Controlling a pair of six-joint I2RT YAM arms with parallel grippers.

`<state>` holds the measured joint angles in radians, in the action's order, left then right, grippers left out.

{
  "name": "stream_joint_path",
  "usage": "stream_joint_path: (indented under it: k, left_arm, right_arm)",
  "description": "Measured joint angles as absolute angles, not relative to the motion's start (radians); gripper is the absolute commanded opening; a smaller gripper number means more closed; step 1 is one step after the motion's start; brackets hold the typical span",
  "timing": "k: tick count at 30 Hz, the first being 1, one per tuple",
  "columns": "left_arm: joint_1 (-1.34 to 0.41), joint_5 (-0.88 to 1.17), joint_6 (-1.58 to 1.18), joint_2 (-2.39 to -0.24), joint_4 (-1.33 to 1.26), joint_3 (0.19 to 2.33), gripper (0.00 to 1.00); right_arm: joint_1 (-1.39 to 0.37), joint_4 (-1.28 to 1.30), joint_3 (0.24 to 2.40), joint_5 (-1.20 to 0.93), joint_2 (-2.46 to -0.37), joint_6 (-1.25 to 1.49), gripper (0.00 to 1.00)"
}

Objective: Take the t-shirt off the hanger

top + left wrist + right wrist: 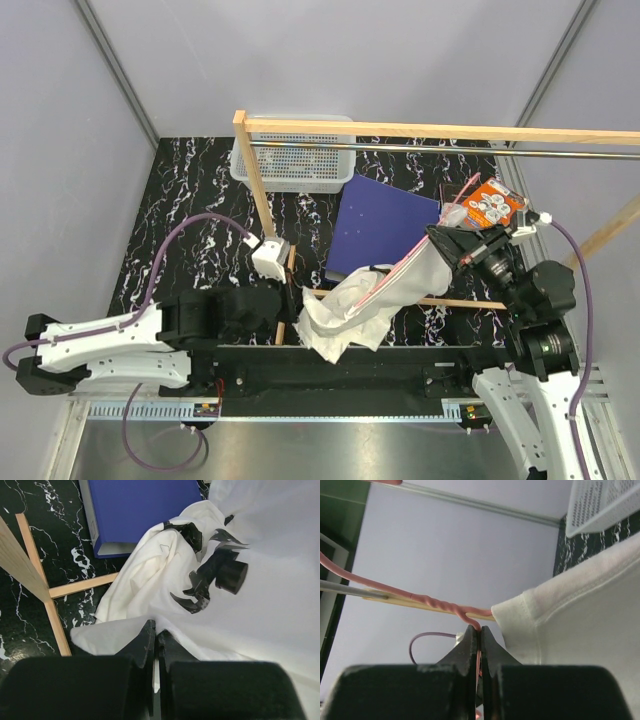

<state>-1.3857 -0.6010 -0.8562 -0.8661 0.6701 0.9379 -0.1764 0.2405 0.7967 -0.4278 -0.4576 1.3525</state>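
1. Cream t-shirt [370,295]: soft cloth, crumpled. Stretched as a slanting roll from the right gripper toward the near left, ending in a loose heap at the near middle of the table. Stitched double-seam collar band; jagged black print on one face. Draped across a low wooden bar.
2. Pink hanger [435,602]: thin wire, twisted at the neck, with a curved hook beyond. Wire passing behind the t-shirt collar; one pink arm showing along the roll in the top view.
3. Right gripper [479,636]: black, wedge-shaped fingers pressed together, clamped on the hanger wire just below the twist, beside the collar.
4. Left gripper [155,636]: black, tapered fingers pressed together, pinching the near edge of the t-shirt, with a sliver of cloth between them.
5. Blue binder [385,225]: thick, smooth, rectangular, dark blue. Mid-table, just far of the heap.
6. Wooden frame [430,130]: pale, square-section bars. Upright post at left, top rail across the far side, base bars on the table.
7. Metal rod [450,150]: slim, grey, parallel to the top rail and just beside it.
8. Basket [295,160]: white perforated plastic, rectangular, at the far side behind the post.
9. Orange packet [497,205]: glossy, printed with white discs, at right, just far of the right gripper.
10. Table [190,200]: black surface with white marble-like veining.
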Motion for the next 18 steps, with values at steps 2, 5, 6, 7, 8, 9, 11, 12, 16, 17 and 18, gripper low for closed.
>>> stream_joint_path:
  k: [2, 5, 6, 7, 8, 9, 11, 12, 16, 17, 18]
  left_arm:
    - [-1.382, -0.599, -0.887, -0.857, 0.651, 0.911, 0.0]
    - [-1.379, -0.594, -0.943, -0.813, 0.64, 0.826, 0.0]
    - [-1.378, -0.59, -0.966, -0.794, 0.641, 0.79, 0.0]
    - [-1.378, -0.583, -0.991, -0.772, 0.645, 0.751, 0.0]
    - [-1.378, -0.579, -1.007, -0.758, 0.649, 0.726, 0.0]
    - [-1.378, -0.573, -1.028, -0.738, 0.658, 0.695, 0.0]
    - [-1.378, -0.57, -1.052, -0.709, 0.666, 0.666, 0.0]
    - [-1.378, -0.57, -1.061, -0.694, 0.669, 0.66, 0.0]
    - [-1.372, -0.571, -1.075, -0.64, 0.676, 0.659, 0.0]
    - [-1.366, -0.571, -1.073, -0.63, 0.677, 0.661, 0.0]
    - [-1.361, -0.572, -1.07, -0.628, 0.678, 0.664, 0.0]
  right_arm:
    - [-0.176, 0.231, 0.798, -0.401, -0.422, 1.358, 0.0]
    - [-0.176, 0.23, 0.804, -0.357, -0.41, 1.36, 0.0]
    - [-0.176, 0.231, 0.805, -0.347, -0.41, 1.36, 0.0]
    - [-0.176, 0.233, 0.805, -0.336, -0.41, 1.36, 0.0]
    - [-0.176, 0.236, 0.805, -0.325, -0.41, 1.36, 0.0]
    - [-0.176, 0.238, 0.805, -0.318, -0.41, 1.363, 0.0]
    - [-0.176, 0.243, 0.805, -0.308, -0.41, 1.363, 0.0]
    - [-0.176, 0.251, 0.807, -0.301, -0.41, 1.36, 0.0]
    - [-0.176, 0.305, 0.827, -0.279, -0.413, 1.336, 0.0]
    - [-0.176, 0.313, 0.834, -0.28, -0.416, 1.332, 0.0]
    - [-0.176, 0.316, 0.84, -0.283, -0.421, 1.329, 0.0]
